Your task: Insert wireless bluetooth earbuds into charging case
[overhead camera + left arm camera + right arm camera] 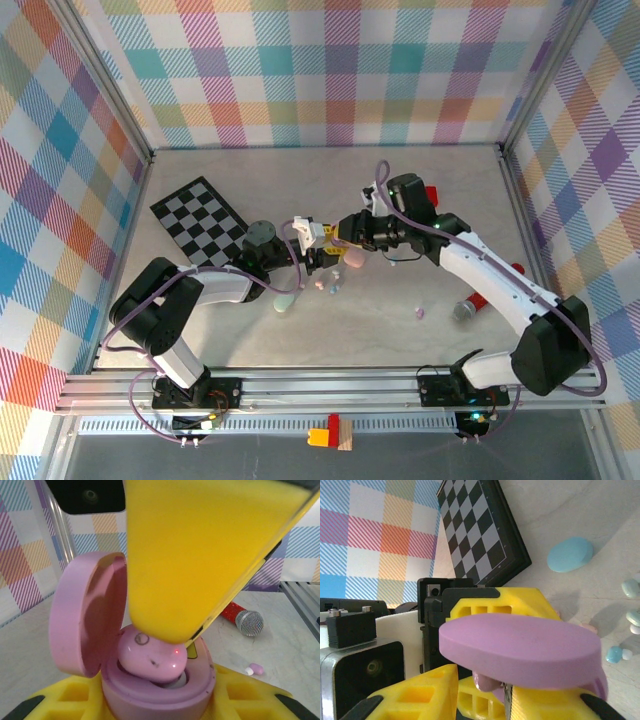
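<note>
Top external: left gripper (322, 258) and right gripper (345, 246) are seen tip-to-tip over mid-tabletop (400, 200). Open pink case (85, 615) is clamped by the left, pink earbud (150, 657) seated inside. The right's grip can't be told.

Far table (300, 172) open; chessboard (200, 218) blocks far left, microphone (468, 308) right, earbuds (321, 285) litter centre

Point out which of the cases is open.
The pink case: its lid is swung up and a pink earbud sits in its base. The light blue case lies shut on the table.
</note>
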Tool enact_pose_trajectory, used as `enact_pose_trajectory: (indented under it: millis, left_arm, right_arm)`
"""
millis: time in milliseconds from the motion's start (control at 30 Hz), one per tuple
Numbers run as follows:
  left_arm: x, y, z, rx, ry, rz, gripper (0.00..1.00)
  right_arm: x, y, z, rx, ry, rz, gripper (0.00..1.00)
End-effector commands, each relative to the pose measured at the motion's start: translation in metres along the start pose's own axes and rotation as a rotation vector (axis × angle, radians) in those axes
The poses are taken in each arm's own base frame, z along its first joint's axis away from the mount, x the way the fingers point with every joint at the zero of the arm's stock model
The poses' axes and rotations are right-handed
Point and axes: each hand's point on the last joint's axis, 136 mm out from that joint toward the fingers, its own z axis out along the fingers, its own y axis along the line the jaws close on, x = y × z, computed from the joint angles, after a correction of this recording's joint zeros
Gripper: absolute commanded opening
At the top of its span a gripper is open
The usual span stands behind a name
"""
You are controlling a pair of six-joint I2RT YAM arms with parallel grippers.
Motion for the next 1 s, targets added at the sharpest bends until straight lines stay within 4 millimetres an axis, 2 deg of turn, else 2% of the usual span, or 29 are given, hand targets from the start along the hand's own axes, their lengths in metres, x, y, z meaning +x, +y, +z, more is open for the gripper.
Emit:
enact_pose_trajectory:
  millis: [0,200,267,367,467,667,833,967]
  left_arm:
    - [-0.036,0.0,0.004,0.016,-0.098,0.073,0.37]
    - [-0.037,0.002,0.003,0.007,-0.097,0.073,0.37]
    - [-0.037,0.003,0.001,0.001,-0.097,0.072,0.37]
    - [-0.037,0.004,-0.001,-0.01,-0.097,0.067,0.37]
    - [-0.04,0.006,-0.005,-0.015,-0.104,0.061,0.37]
    - [-0.051,0.01,-0.016,-0.024,-0.169,0.032,0.37]
    - [-0.055,0.012,-0.021,-0.036,-0.196,0.018,0.37]
    - [-0.057,0.012,-0.023,-0.04,-0.196,0.017,0.37]
  right_arm:
    - [0.002,0.002,-0.012,0.03,-0.024,-0.027,0.31]
    - [0.005,0.016,-0.03,-0.011,-0.065,-0.09,0.41]
    - [0.007,0.02,-0.042,-0.009,-0.094,-0.122,0.45]
    - [0.013,0.01,-0.061,0.047,-0.156,-0.133,0.5]
    - [0.024,-0.022,-0.079,0.18,-0.203,-0.088,0.53]
    - [0.06,-0.114,-0.103,0.46,-0.251,0.119,0.56]
    - [0.091,-0.169,-0.109,0.531,-0.256,0.334,0.57]
    - [0.112,-0.205,-0.103,0.557,-0.232,0.459,0.58]
